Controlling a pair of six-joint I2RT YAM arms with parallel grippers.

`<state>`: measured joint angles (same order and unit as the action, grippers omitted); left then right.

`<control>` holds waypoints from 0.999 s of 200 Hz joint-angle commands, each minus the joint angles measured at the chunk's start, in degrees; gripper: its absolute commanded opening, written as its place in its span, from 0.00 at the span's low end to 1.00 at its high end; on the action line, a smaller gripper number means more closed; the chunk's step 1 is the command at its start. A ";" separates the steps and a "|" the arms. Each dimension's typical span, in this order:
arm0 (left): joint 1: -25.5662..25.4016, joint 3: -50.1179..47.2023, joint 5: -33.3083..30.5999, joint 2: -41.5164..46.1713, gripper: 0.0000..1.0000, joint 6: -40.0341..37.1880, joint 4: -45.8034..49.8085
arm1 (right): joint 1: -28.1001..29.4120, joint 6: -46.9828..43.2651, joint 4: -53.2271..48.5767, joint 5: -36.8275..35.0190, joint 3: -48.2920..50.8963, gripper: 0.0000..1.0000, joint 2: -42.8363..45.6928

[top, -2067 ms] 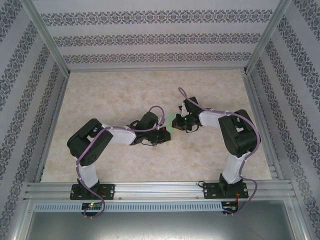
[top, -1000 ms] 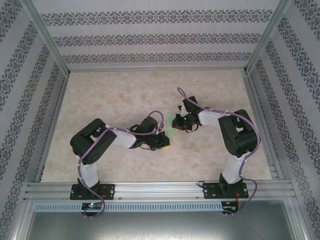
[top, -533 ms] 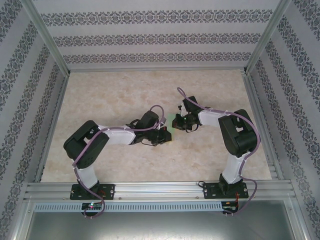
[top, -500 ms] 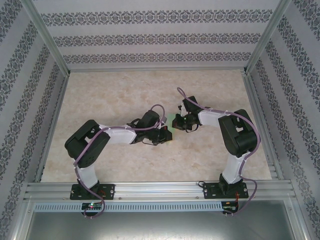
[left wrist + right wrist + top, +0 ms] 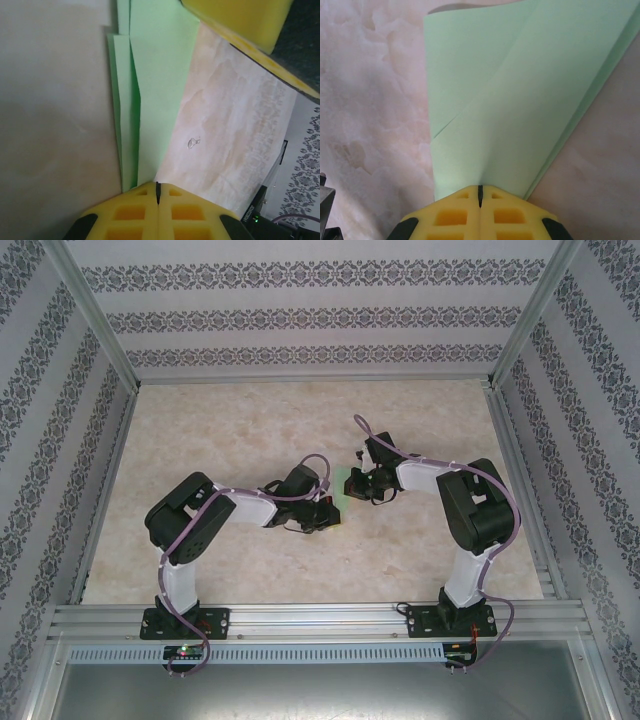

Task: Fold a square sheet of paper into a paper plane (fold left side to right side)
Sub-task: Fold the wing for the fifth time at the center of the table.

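Presently the paper point(image 5: 345, 483) lies flat at mid-worktop, between the two arms, already folded to a narrow, layered wedge.

Left gripper point(image 5: 158, 188): jaws pressed together, tips set on the wedge's narrow end. Right gripper point(image 5: 480, 190): jaws likewise pressed together, tips down on the opposite part of the paper. Whether either nips a layer or merely bears on it, I cannot tell.

Judgement: the step in hand is flattening a crease. To do it well, one tip should pin the paper while the other draws along the fold line with light, even pressure. That way the stacked layers seen in the left wrist view do not creep apart or buckle.

Clearances: the worktop point(image 5: 250, 420) has bare room on every side of the paper, and the rails point(image 5: 110, 490) are well apart from it. The tight spot is between the grippers themselves, which stand near each other across the paper; any stroke should run outward.
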<state>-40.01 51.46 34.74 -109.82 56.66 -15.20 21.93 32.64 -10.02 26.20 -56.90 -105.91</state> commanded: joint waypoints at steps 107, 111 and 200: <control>0.13 -2.90 -1.94 -3.21 0.03 1.61 1.66 | 4.84 4.80 11.70 1.95 12.43 0.00 11.21; 0.13 -3.01 -1.96 -3.16 0.03 1.53 1.70 | 5.00 4.72 11.77 1.93 12.28 0.00 10.80; 0.08 -3.12 -2.45 -2.85 0.02 1.03 3.24 | 4.64 1.29 11.63 -0.88 9.94 0.00 4.60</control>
<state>-39.97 50.09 35.53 -110.21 58.13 -18.81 27.11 35.94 1.54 27.24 -45.71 -99.85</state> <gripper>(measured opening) 0.061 0.050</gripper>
